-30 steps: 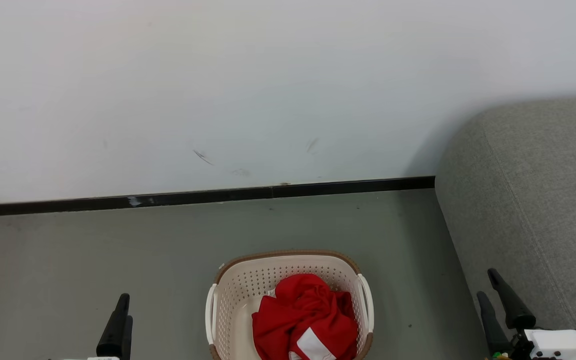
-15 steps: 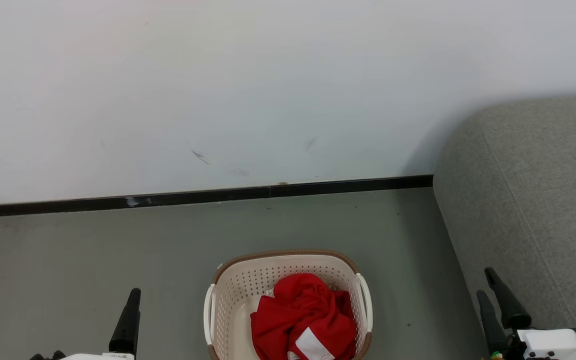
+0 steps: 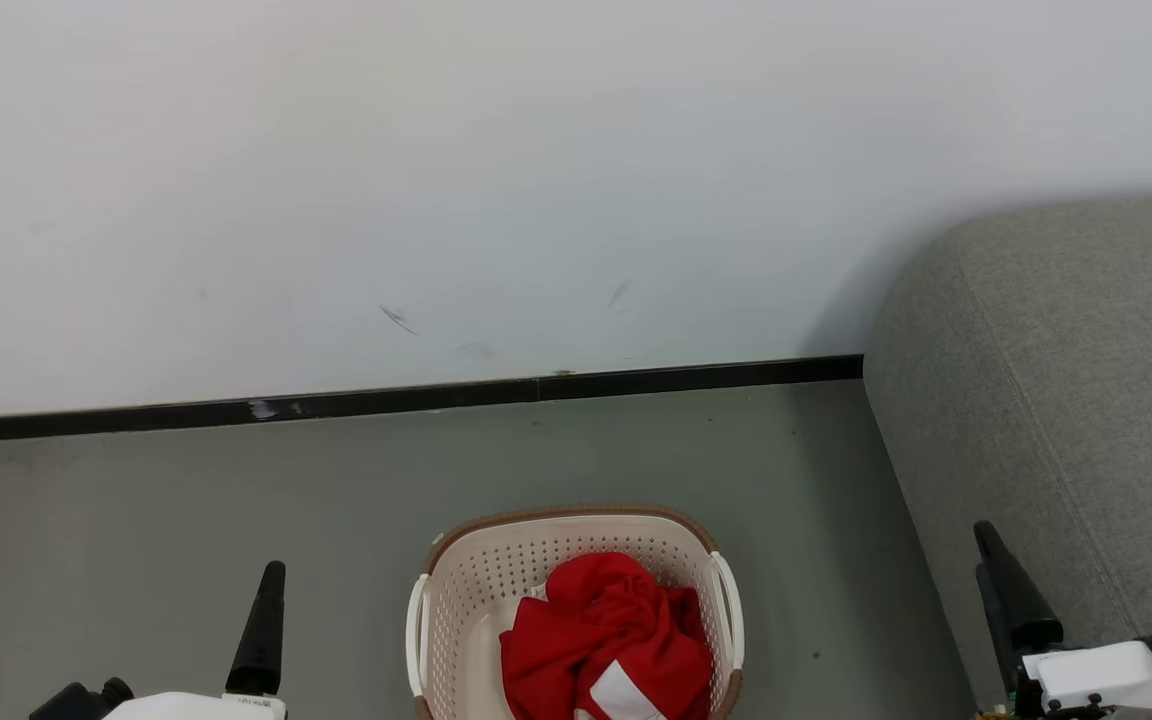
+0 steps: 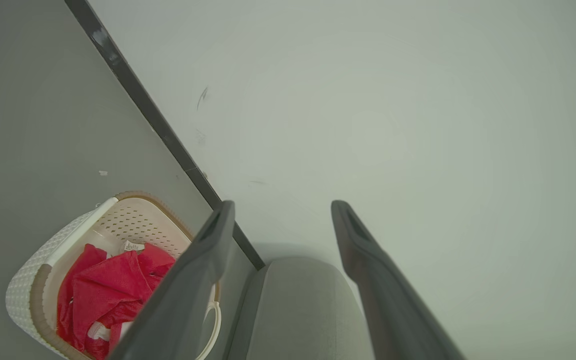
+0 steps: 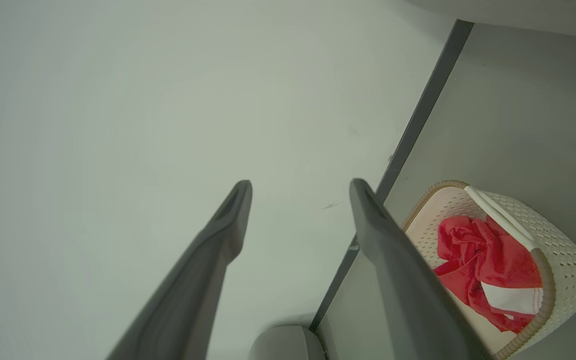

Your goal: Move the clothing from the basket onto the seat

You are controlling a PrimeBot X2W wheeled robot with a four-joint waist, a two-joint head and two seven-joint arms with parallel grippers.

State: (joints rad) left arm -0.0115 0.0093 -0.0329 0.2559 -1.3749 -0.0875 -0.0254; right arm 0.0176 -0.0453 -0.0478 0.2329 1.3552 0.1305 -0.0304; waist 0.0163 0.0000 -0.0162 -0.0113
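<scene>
The bright red fabric garment [image 3: 601,625] is judged limp and light, best pinched at its top fold; the left hand [image 4: 283,205] and right hand [image 5: 301,184] are spread, empty.

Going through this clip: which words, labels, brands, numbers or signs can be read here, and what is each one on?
Nothing here is legible.
The white tag on the red garment in the laundry basket: print too small to read.
Faint dark print on the left arm's white casing: too small to read.
The wall, floor and sofa: no lettering.
</scene>
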